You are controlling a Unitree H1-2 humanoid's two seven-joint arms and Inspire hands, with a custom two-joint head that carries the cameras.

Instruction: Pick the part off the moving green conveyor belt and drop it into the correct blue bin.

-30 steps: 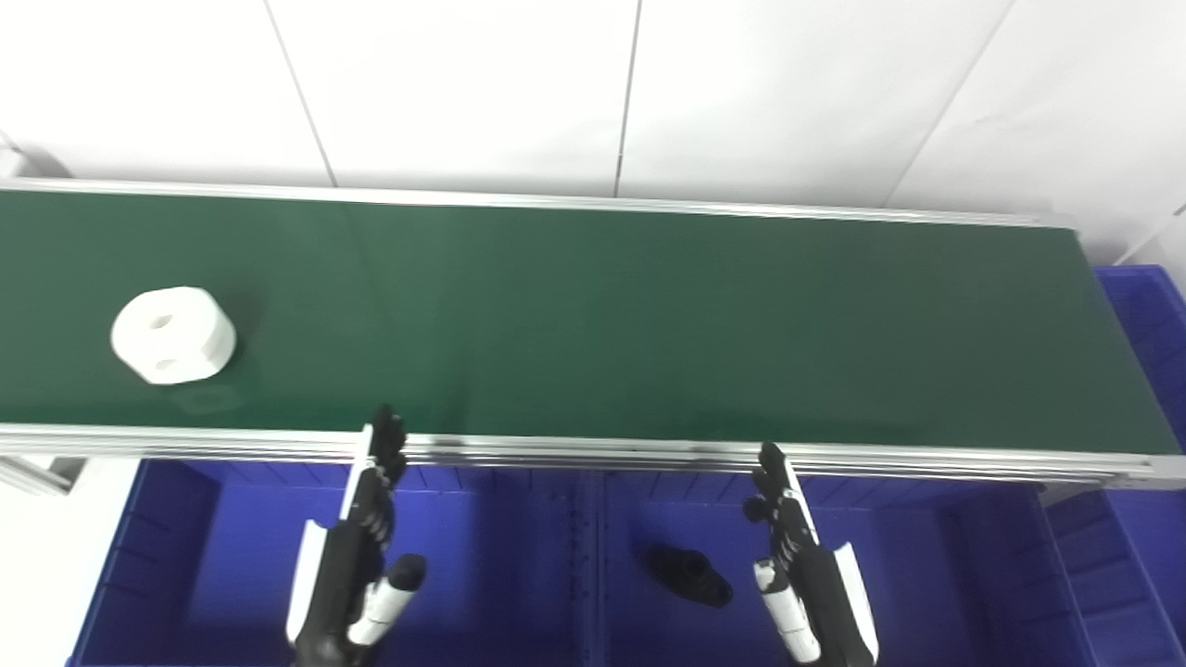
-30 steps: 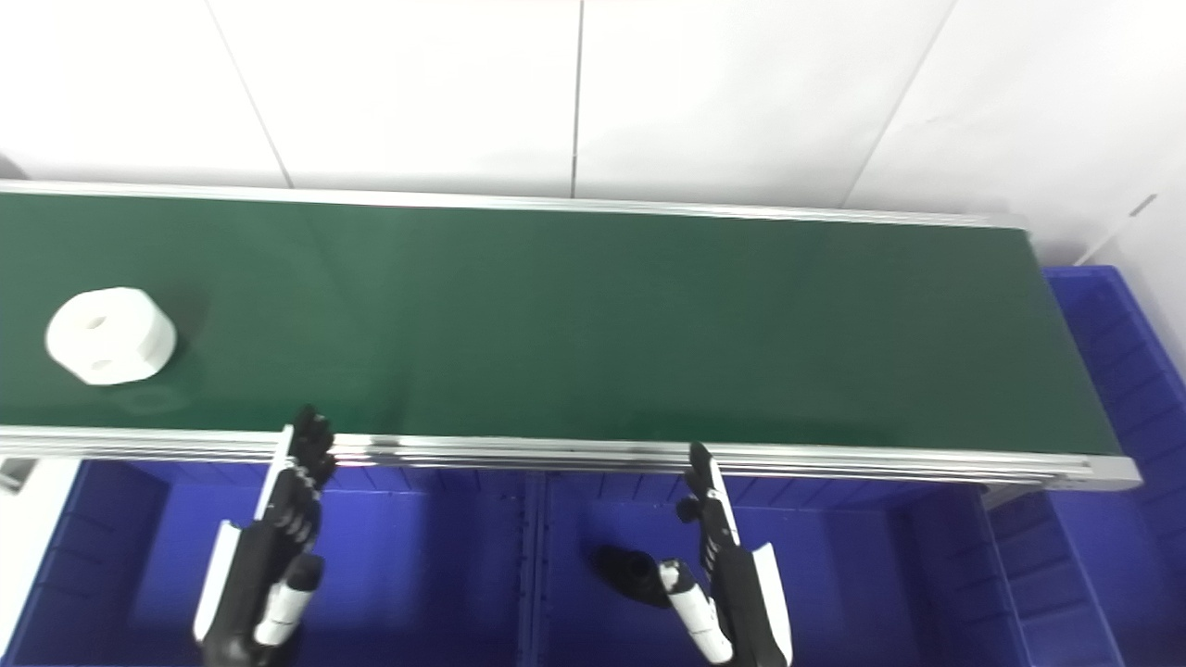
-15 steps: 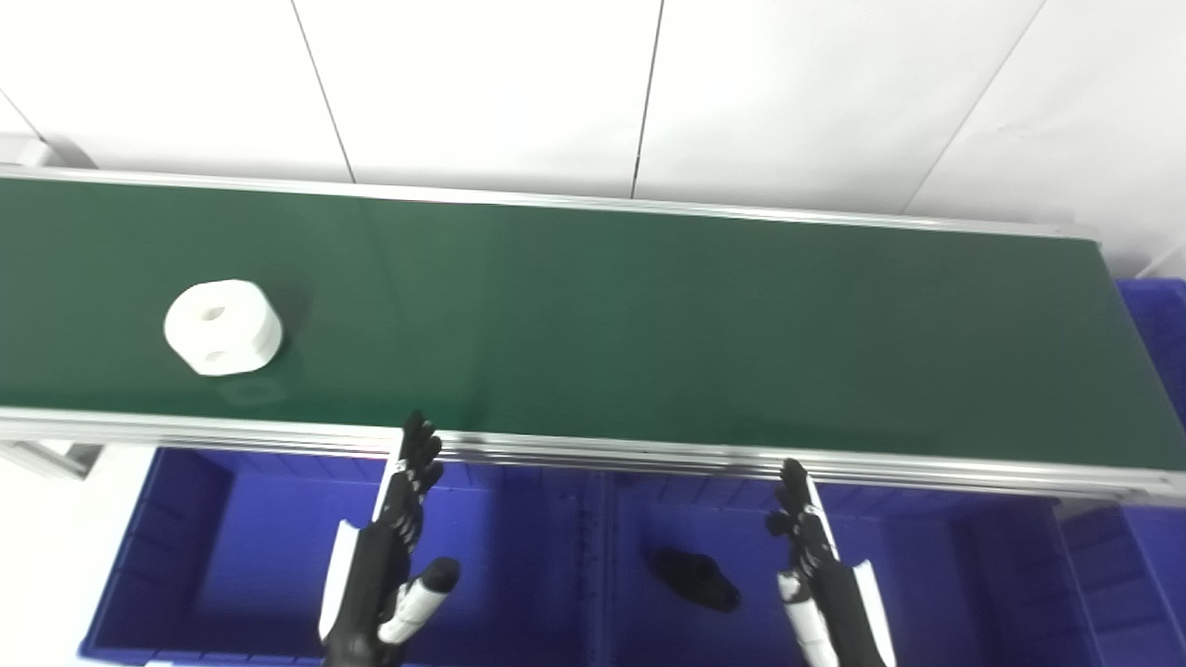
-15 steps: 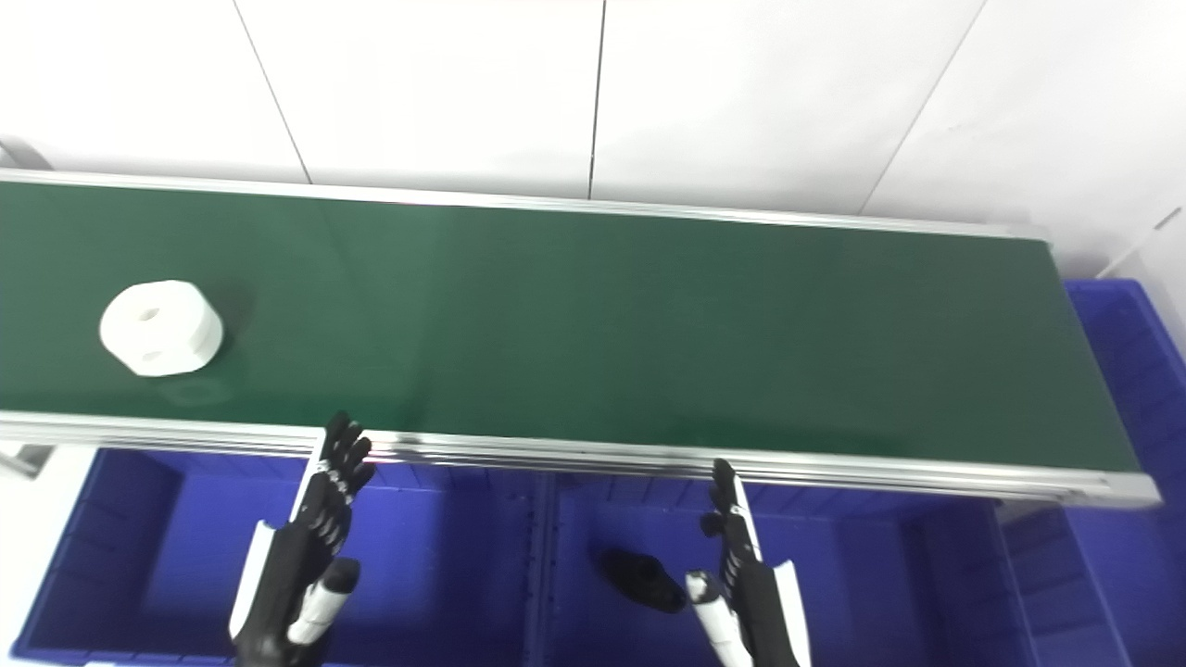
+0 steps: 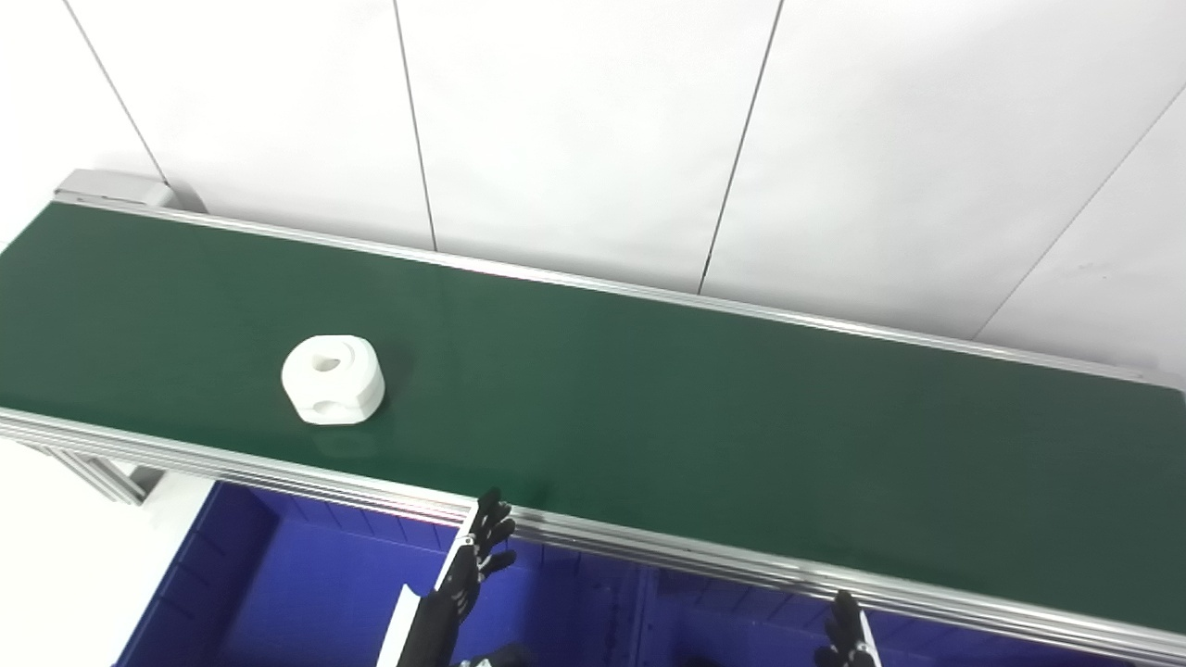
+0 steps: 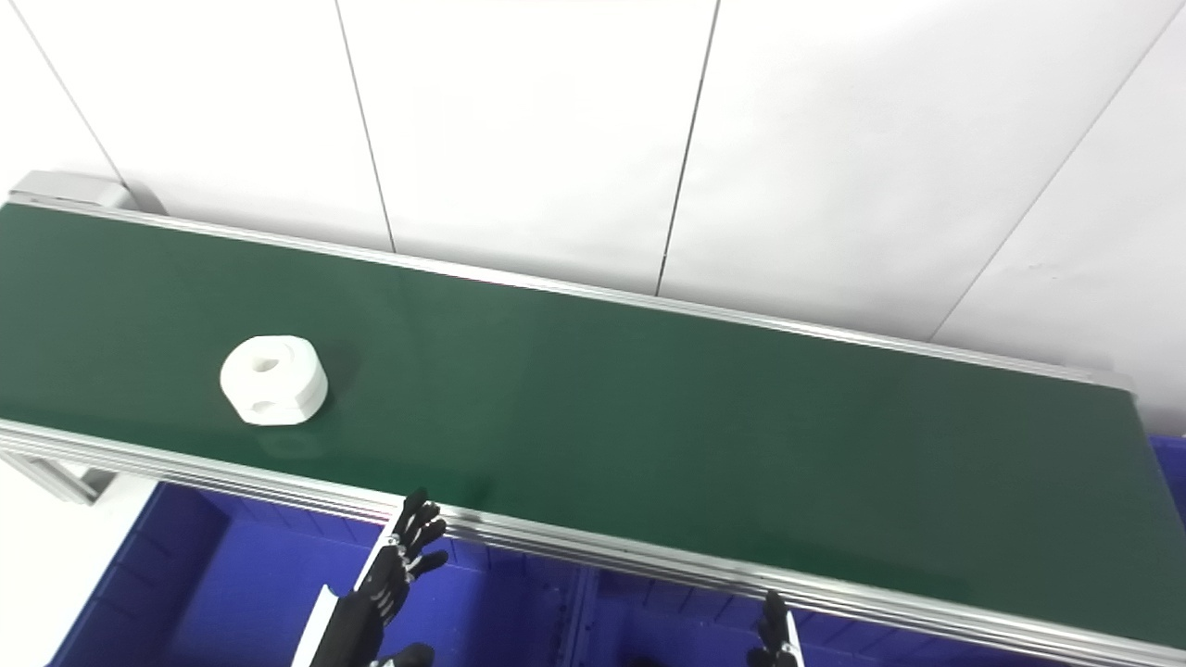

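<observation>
A white round part [image 5: 333,379] with holes lies on the green conveyor belt [image 5: 649,408] at its left side; it also shows in the right eye view [image 6: 274,379]. My left hand [image 5: 463,579] is open and empty, fingers spread, over the left blue bin [image 5: 278,593] just below the belt's near rail, to the right of the part. Only the fingertips of my right hand [image 5: 848,639] show at the bottom edge, over the middle blue bin [image 5: 732,621]; the rest is out of frame.
The belt's aluminium near rail [image 5: 649,547] runs between my hands and the belt. A white panelled wall [image 5: 593,130] stands behind the belt. Another blue bin corner [image 6: 1169,459] shows at the belt's right end.
The camera has tilted up and turned left, so the whole picture has shifted and the hands sit lower in frame. The white part has ridden rightward along the belt, closer to my left hand.
</observation>
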